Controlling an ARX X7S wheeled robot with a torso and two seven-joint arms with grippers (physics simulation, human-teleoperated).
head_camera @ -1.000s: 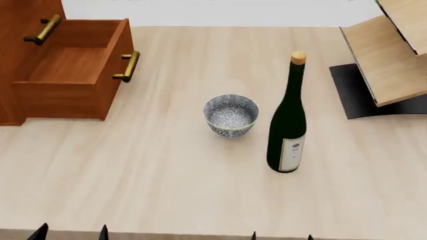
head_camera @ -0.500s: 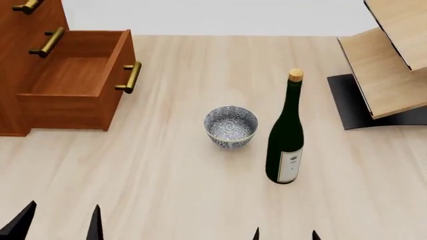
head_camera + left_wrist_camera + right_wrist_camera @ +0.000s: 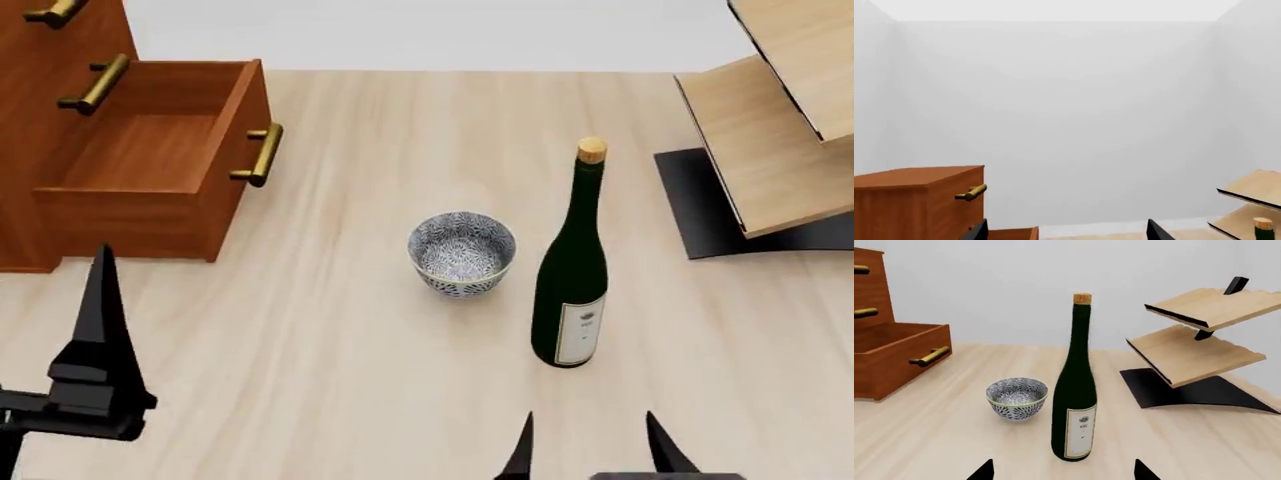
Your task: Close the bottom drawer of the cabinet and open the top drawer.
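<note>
Cabinet (image 3: 34, 130) sits at about 10 o'clock in the head view, at the far left edge of the table (image 3: 347, 330). Bottom drawer (image 3: 147, 165) is pulled fully out toward the table's middle, interior bare, its brass bar handle (image 3: 256, 154) facing the bowl. It has to be pushed back in first, so the exposed front panel is the natural contact face.

Top drawer: only its handle (image 3: 54, 12) shows at the upper left corner of the head view; it looks shut, flush with the cabinet face. The left wrist view shows that handle (image 3: 971, 192) projecting from the cabinet's upper edge.

Left gripper (image 3: 91, 350) stands at 8 o'clock, raised off the table, well short of the drawer front and empty. Its wrist camera shows two dark tips spread wide with only air between, so the claw is parted. Likely the arm meant for the drawer, being on the cabinet's side.

Right gripper (image 3: 587, 445) is at 6 o'clock, low, its two prongs apart and holding nothing; it points toward the wine bottle (image 3: 574, 265).

Patterned bowl (image 3: 462, 252) and the bottle stand mid-table, well apart from the drawer's travel, so they should not obstruct a push. Pale wooden rack (image 3: 774, 130) is at 2 o'clock, out of play.
</note>
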